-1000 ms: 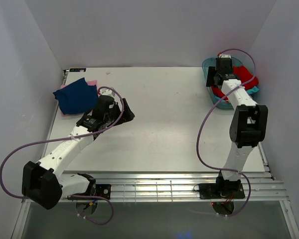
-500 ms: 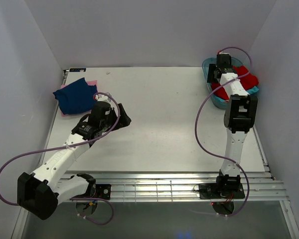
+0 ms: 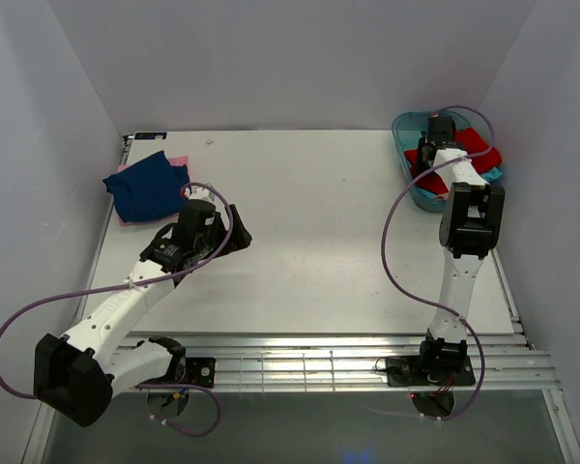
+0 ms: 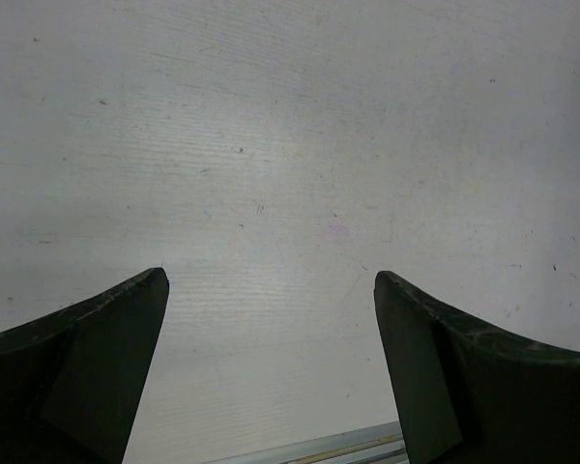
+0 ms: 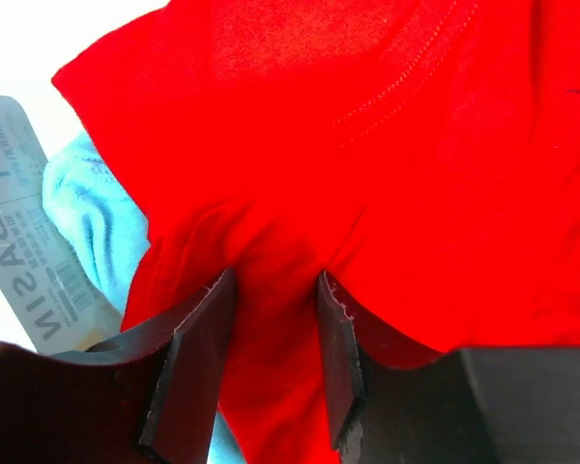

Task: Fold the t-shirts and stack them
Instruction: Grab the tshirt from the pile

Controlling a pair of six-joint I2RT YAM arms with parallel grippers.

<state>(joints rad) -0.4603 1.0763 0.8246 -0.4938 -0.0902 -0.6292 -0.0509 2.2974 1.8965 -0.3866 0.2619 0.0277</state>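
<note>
A navy blue t-shirt (image 3: pixel 147 188) lies folded on a pink t-shirt (image 3: pixel 179 160) at the table's far left. My left gripper (image 3: pixel 240 230) is open and empty just right of them, over bare table in the left wrist view (image 4: pixel 271 280). The red t-shirt (image 3: pixel 478 145) lies in the teal tub (image 3: pixel 406 130) at the far right, over a turquoise t-shirt (image 3: pixel 493 175). My right gripper (image 3: pixel 423 166) reaches down into the tub. In the right wrist view it (image 5: pixel 275 275) is shut on a fold of the red t-shirt (image 5: pixel 387 145), with turquoise cloth (image 5: pixel 92 217) to its left.
White walls enclose the table on the left, back and right. A metal rail (image 3: pixel 319 362) runs along the near edge by the arm bases. A white barcode label (image 5: pixel 19 222) sits on the tub wall. Purple cables loop from both arms.
My right arm has stretched further over the tub and its gripper has gone down onto the red t-shirt. My left arm has drawn back slightly to the left.
</note>
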